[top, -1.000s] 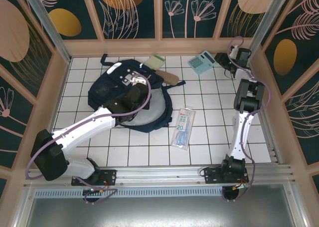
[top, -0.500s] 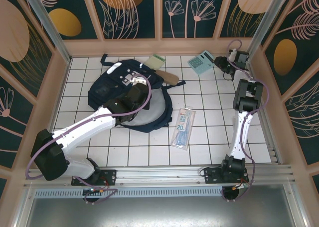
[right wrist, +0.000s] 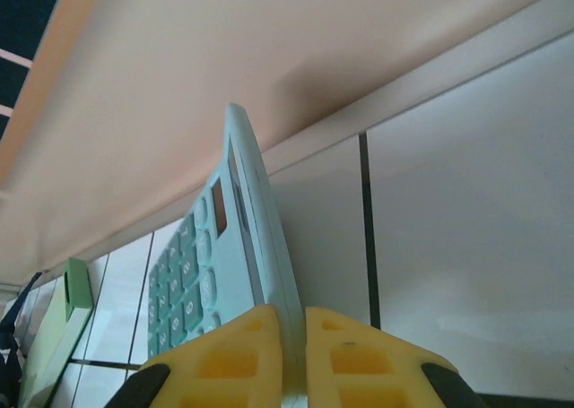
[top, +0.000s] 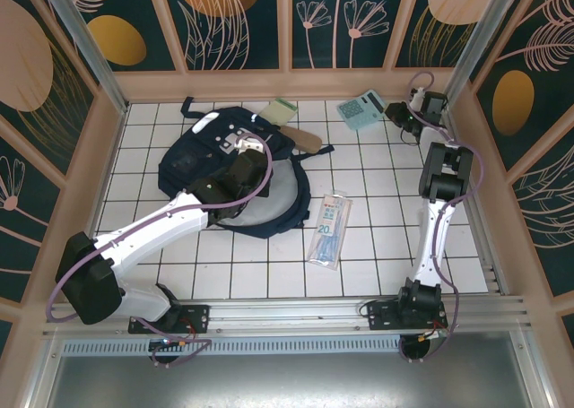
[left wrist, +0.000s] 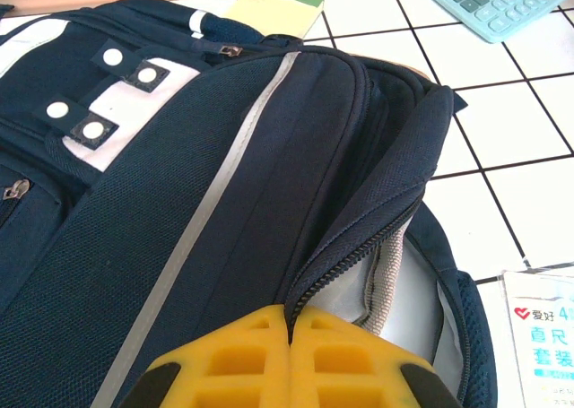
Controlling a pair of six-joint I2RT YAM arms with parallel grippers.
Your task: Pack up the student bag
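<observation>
White-tiled desk (top: 377,247) — left end effector (left wrist: 289,323) pinches bag (left wrist: 179,202) open, right end effector (right wrist: 294,327) clamps calculator (right wrist: 193,291); packet (top: 329,229) and notepad (top: 285,110) lie unpacked.

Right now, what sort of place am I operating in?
Probably a staged robot test cell: a white tiled tabletop boxed in by leaf-patterned wall panels, an aluminium rail, and school props like the student bag and calculator.

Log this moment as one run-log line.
left gripper: shut on student bag zip edge, flap raised | right gripper: shut on calculator edge, calculator tipped up | stationery pack: outside student bag
</observation>
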